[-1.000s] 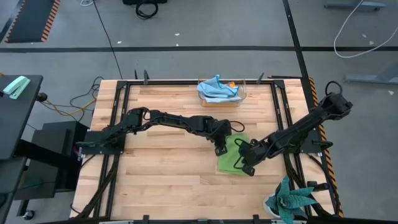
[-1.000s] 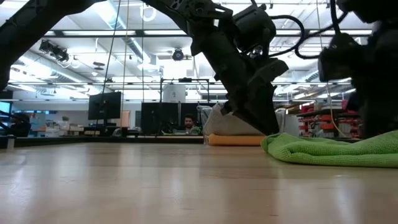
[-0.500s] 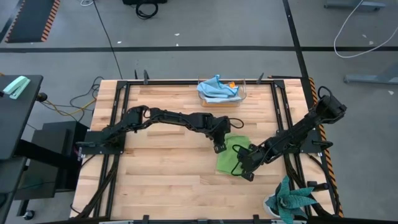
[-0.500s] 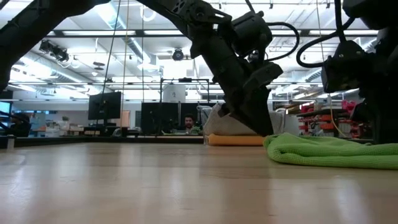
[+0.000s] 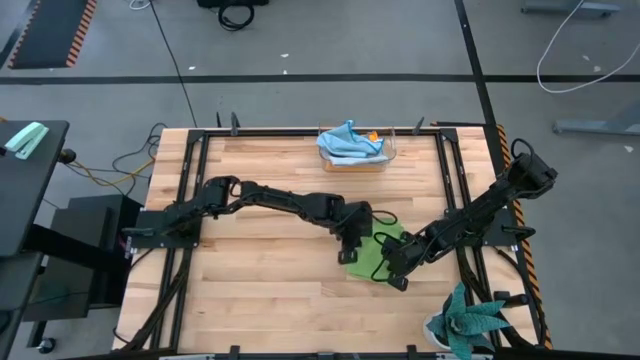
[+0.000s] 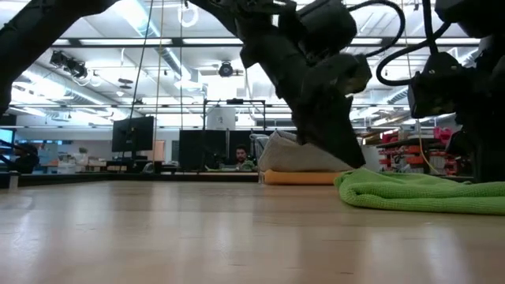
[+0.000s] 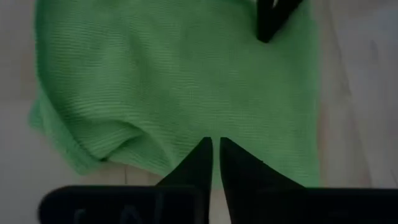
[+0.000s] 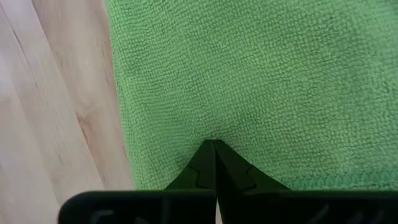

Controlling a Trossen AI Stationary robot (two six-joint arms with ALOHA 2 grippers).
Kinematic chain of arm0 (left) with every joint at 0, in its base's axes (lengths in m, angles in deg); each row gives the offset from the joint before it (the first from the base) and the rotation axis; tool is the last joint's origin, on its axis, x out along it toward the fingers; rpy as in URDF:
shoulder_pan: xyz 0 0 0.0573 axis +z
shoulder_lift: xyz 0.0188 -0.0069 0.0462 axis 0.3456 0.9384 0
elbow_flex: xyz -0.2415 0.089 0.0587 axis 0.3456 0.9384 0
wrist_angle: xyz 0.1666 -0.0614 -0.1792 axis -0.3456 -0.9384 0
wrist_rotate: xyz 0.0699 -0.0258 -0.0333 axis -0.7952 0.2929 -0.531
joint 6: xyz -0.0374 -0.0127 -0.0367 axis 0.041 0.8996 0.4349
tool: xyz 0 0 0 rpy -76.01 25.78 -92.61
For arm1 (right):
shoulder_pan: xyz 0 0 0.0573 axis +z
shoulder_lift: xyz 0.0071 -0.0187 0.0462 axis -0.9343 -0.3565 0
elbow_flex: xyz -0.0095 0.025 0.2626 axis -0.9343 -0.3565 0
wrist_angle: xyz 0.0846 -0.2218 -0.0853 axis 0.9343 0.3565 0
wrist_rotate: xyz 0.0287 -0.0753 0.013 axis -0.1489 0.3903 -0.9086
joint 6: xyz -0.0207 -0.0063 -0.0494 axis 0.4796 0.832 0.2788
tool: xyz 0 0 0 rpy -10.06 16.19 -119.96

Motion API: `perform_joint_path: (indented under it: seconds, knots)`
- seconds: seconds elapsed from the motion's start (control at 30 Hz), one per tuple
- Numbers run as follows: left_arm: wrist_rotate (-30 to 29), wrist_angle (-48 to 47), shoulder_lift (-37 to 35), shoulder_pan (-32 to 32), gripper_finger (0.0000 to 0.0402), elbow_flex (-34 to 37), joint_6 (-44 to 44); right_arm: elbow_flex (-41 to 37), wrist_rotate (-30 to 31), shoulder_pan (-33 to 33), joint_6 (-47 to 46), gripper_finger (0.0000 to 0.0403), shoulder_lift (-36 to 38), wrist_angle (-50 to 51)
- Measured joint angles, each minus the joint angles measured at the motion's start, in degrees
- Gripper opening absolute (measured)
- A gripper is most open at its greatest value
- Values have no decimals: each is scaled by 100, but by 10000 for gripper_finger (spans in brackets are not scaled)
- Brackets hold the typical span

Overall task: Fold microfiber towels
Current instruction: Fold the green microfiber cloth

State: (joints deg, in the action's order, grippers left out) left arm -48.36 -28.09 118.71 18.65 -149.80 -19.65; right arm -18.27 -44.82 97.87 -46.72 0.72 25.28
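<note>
The lime green towel (image 5: 380, 250) lies bunched and flat on the table right of centre; it also shows in the low view (image 6: 418, 192). My left gripper (image 5: 352, 254) stands at its left side, nearly shut, tips above the cloth (image 7: 213, 140). My right gripper (image 5: 396, 272) stands at its near right part, shut, tips on the cloth (image 8: 214, 143). A light blue towel (image 5: 348, 140) and an orange-yellow one (image 5: 372, 135) lie in the clear box. A grey towel is not plain to see. My left gripper has its fingertips nearly closed above the green towel a little inside its edge (image 7: 186, 134), coming from above and pointing down. The towel lies on the table, with a soft fold (image 7: 118, 132) beside the fingers. My right gripper has its fingertips closed on the green towel near a corner, a little inside the hemmed edge (image 8: 298, 182), from above. The cloth puckers slightly at the tips (image 8: 214, 132). The towel lies flat on the table around them.
The clear plastic box (image 5: 392, 155) stands at the table's far edge, centre right. A teal spiky plant (image 5: 465, 325) stands at the near right corner. Bare wooden table top (image 5: 260, 270) stretches left of the towel.
My left gripper has gone toward the table's near edge along the towel's left side and stayed above the cloth. My right gripper has come down a little and shifted slightly toward the table's near edge. The towel's far left part looks drawn in.
</note>
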Motion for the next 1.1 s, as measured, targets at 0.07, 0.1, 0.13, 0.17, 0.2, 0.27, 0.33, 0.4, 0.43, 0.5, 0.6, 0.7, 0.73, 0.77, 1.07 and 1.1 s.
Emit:
perform_joint_path:
  seconds: [0.07, 0.1, 0.13, 0.17, 0.2, 0.27, 0.33, 0.4, 0.43, 0.5, 0.6, 0.7, 0.73, 0.77, 1.07, 1.1]
  knots:
    - [-24, 126, 91, 6, 24, -14, 133, -2, 11, 0, 1, 0, 0, 0]
    - [-34, 195, 144, 35, 18, -17, 244, -2, 13, 0, 1, 0, -2, -3]
    - [-41, 134, 209, 63, 11, -1, 366, -4, 22, 0, 1, 0, -2, -19]
    - [-37, 192, 293, 95, 7, 2, 509, -4, 28, 0, -1, 0, -2, -26]
    - [-39, 289, 370, 132, 6, 2, 645, -4, 28, 0, -1, 0, -4, -39]
    - [-9, 304, 432, 193, 9, -11, 838, -11, 30, 0, -2, 0, -7, -92]
    - [18, 379, 509, 242, 17, -25, 947, -11, 30, 0, -19, 0, -11, -121]
    - [22, 371, 518, 269, 24, -26, 969, -13, 33, 0, -23, 0, -11, -127]
    - [19, 374, 519, 279, 25, -26, 970, -13, 33, 0, -23, 0, -11, -127]
    - [21, 411, 523, 322, 22, -24, 974, -13, 35, 4, -28, 0, -11, -127]
    - [19, 498, 516, 416, 10, -17, 1001, -13, 36, 4, -41, 0, -11, -128]
    - [-19, 549, 503, 472, 6, -9, 998, -13, 55, 4, -43, 0, -11, -138]
    - [-25, 557, 503, 473, 6, -7, 999, -13, 56, 4, -44, 0, -11, -138]
    - [-20, 561, 494, 475, 9, -5, 1000, -13, 56, 4, -43, 0, -11, -138]
    - [261, 511, 381, 492, 21, 6, 883, -33, 55, 4, -36, 0, -7, -143]
    - [310, 508, 354, 494, 17, 7, 846, -45, 55, 4, -36, 0, -5, -153]
